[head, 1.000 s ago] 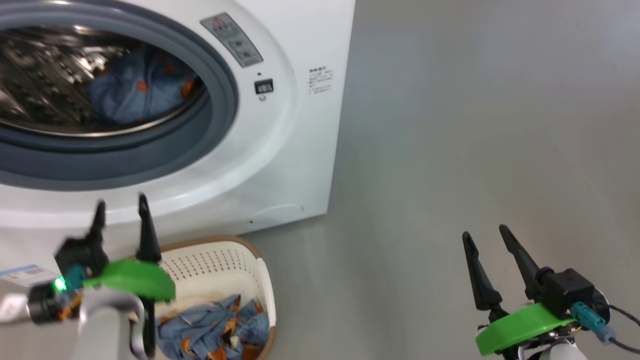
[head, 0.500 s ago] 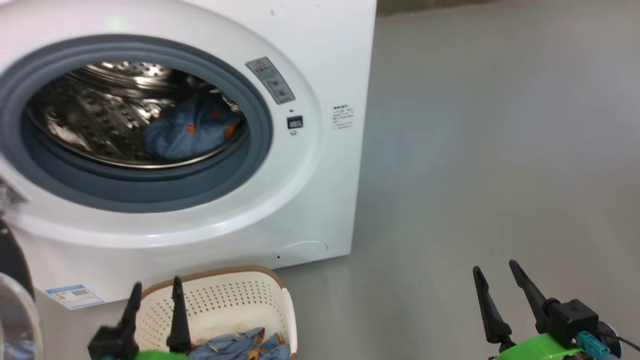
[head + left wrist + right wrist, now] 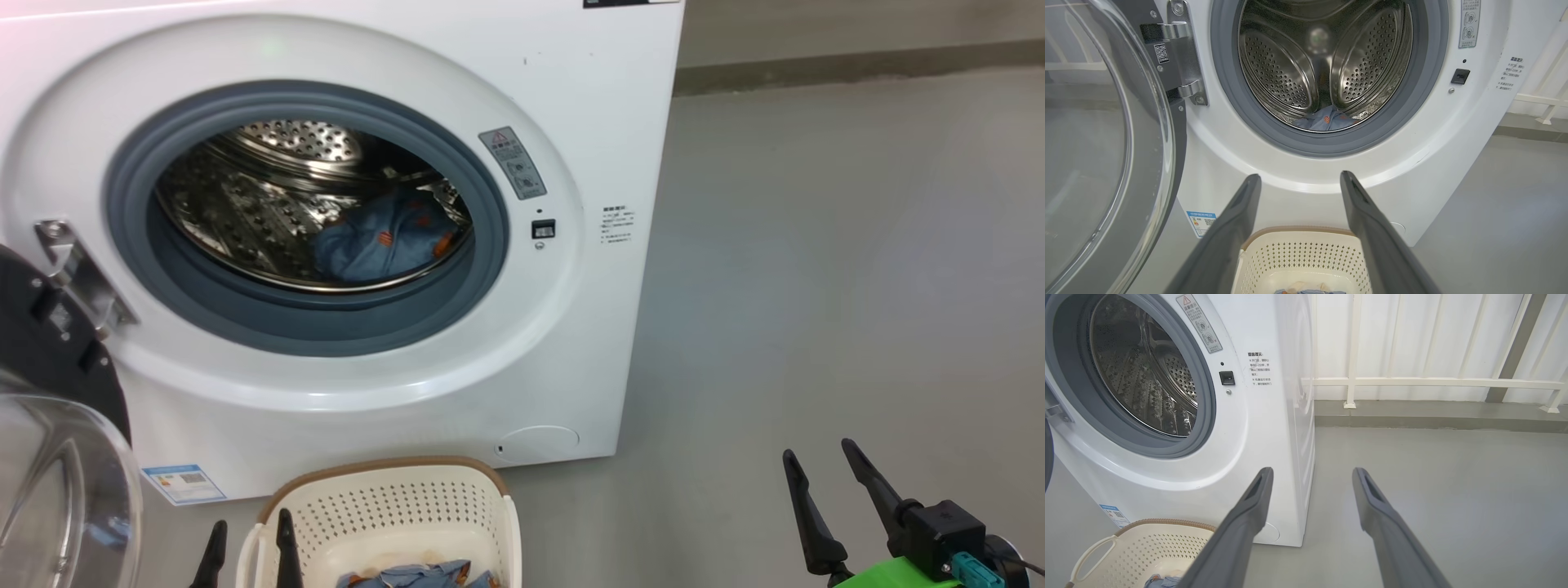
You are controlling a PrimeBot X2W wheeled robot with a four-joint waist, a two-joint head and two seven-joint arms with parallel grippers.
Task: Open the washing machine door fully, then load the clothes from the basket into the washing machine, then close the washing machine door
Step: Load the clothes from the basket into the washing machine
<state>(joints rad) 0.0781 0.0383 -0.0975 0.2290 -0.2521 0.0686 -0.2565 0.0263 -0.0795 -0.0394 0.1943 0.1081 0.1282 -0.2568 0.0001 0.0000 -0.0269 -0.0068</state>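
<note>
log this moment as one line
washing machine door open | clothes split: drum and basket | left tool open by basket | right tool open, empty

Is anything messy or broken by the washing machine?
No, nothing looks wrong. The washing machine door hangs open, some blue clothes lie in the drum, and the basket stands upright on the floor with more inside.

The head camera lifts, revealing the washing machine door (image 3: 49, 425) at left. The left gripper (image 3: 251, 524) retreats to the basket (image 3: 384, 467).
</note>
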